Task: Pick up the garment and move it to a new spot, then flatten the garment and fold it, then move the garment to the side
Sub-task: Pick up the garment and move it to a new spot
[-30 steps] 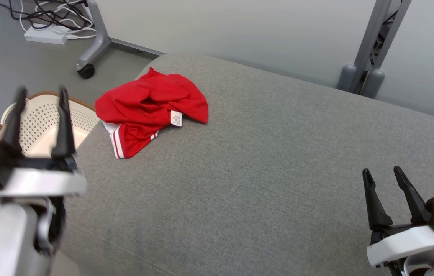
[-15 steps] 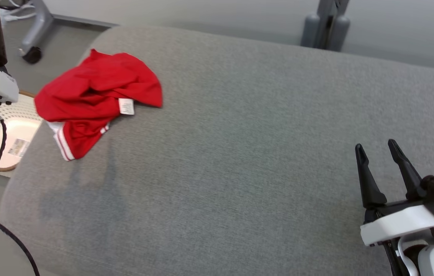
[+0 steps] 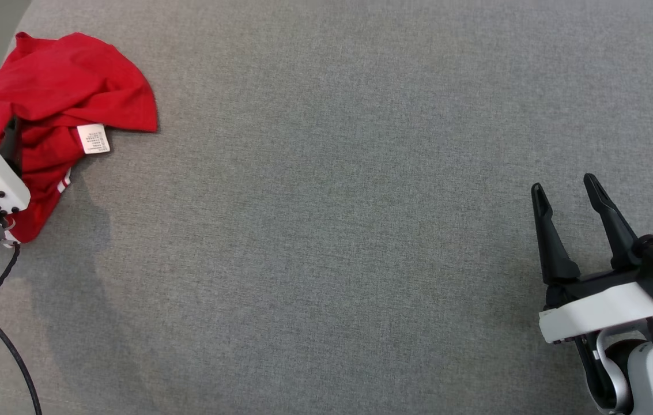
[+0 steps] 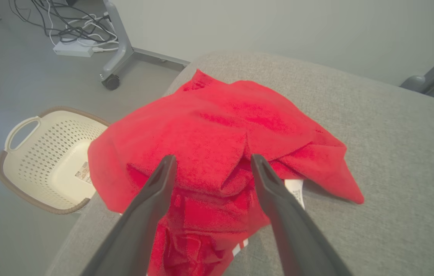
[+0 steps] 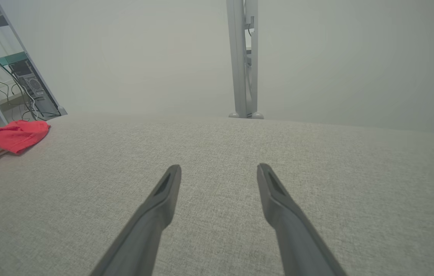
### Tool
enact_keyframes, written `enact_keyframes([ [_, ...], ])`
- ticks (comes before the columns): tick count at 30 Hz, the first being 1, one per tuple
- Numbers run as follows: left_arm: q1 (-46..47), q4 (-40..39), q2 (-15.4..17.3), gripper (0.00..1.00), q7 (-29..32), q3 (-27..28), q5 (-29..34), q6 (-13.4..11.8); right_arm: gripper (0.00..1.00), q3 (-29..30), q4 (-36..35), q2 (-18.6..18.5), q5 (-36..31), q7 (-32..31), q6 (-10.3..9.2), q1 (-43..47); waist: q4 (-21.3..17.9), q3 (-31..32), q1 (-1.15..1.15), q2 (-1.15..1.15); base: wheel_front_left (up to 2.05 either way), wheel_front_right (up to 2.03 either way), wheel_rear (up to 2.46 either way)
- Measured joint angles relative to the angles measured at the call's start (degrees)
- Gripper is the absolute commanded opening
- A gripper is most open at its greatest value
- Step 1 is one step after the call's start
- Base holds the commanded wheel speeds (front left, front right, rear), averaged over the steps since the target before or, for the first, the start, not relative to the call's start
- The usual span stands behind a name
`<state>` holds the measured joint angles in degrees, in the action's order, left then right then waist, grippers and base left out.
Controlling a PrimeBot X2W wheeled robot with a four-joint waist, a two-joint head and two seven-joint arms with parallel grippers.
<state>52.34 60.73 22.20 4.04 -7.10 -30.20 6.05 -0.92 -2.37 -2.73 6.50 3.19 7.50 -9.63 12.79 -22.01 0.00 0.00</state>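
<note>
Left gripper (image 4: 213, 159) hangs spread wide over the crumpled red garment (image 4: 239, 115), its fingers either side of a raised fold and closed on nothing. That garment lies bunched at the far left corner of the grey cushion (image 3: 326, 230) (white care label (image 3: 94, 138) showing), with a laundry basket (image 4: 36, 161) on the floor just past that edge. A shallow pinch may catch only one layer, and dragged cloth could slip overboard. Right gripper (image 3: 562, 183) hovers spread, well apart.

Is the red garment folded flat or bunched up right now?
Bunched up. The red garment lies in a crumpled heap at the left edge of the grey cushion, care tag showing.
</note>
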Motion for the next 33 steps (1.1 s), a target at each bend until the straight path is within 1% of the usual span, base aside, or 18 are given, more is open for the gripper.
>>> enact_keyframes([
  [3,1.3,4.5,0.0,1.00,2.0,-0.2,-1.2,0.7,1.00,-0.1,-0.1,0.0,-0.2,-0.1,0.00,-0.8,-0.7,-1.7,0.00,0.00,0.00,0.00,0.00],
  [5,1.7,5.8,0.1,1.00,1.8,-0.4,-1.5,1.0,1.00,-0.3,-0.1,0.0,-0.5,-0.1,0.00,-1.1,-0.8,-2.0,0.00,0.00,0.00,0.00,0.00],
  [6,1.9,6.4,0.1,0.87,1.7,-0.4,-1.7,1.0,1.00,-0.4,0.0,0.0,-0.5,-0.1,0.00,-1.3,-0.8,-2.1,0.00,0.00,0.00,0.00,0.00],
  [7,2.1,6.8,0.2,0.38,1.3,-0.5,-1.8,1.0,1.00,-0.6,0.1,0.0,-0.5,-0.1,0.00,-1.5,-0.9,-2.1,0.00,0.00,0.00,0.00,0.00],
  [8,2.3,7.2,0.3,0.00,0.3,-0.5,-1.8,1.0,1.00,-0.7,0.1,0.0,-0.5,-0.1,0.00,-1.7,-0.9,-2.1,0.00,0.00,0.00,0.00,0.00],
  [15,4.6,8.1,2.1,0.00,-7.7,-1.7,-0.3,0.7,1.00,-0.2,1.0,0.0,-0.4,0.2,0.00,-1.8,-0.8,-0.4,0.00,0.00,0.00,0.00,0.00],
  [19,7.1,6.4,2.9,0.00,-14.2,-2.6,1.4,-0.2,1.00,0.3,1.5,0.0,-0.1,0.6,0.00,-1.3,-0.6,1.7,0.00,0.00,0.00,0.00,0.00],
  [21,8.1,5.2,2.9,0.00,-16.0,-3.1,2.0,-0.5,1.00,0.5,1.7,0.0,0.2,0.9,0.00,-0.9,-0.5,3.0,0.00,0.00,0.00,0.00,0.00],
  [27,8.3,-1.9,2.8,0.00,-18.5,-5.0,5.0,-1.9,1.00,0.7,3.2,0.0,1.9,1.9,0.00,1.3,-0.3,7.7,0.00,0.00,0.00,0.00,0.00],
  [28,8.3,-1.9,2.8,0.00,-18.5,-5.0,5.0,-1.9,1.00,0.7,3.2,0.0,1.9,1.9,0.00,1.3,-0.3,7.7,0.00,0.00,0.00,0.00,0.00],
  [30,6.4,-7.9,2.0,0.00,-18.8,-5.5,5.9,-2.9,1.00,0.8,3.9,0.0,2.7,2.0,0.00,2.5,-0.4,10.0,0.00,0.00,0.00,0.00,0.00],
  [31,6.4,-7.9,2.0,0.00,-18.8,-5.5,5.9,-2.9,1.00,0.8,3.9,0.0,2.7,2.0,0.00,2.5,-0.4,10.0,0.00,0.00,0.00,0.00,0.00],
  [33,4.0,-12.4,1.0,0.00,-18.8,-6.0,6.4,-3.6,1.00,0.7,4.1,0.0,3.2,2.2,0.00,3.1,-0.5,11.5,0.00,0.00,0.00,0.00,0.00],
])
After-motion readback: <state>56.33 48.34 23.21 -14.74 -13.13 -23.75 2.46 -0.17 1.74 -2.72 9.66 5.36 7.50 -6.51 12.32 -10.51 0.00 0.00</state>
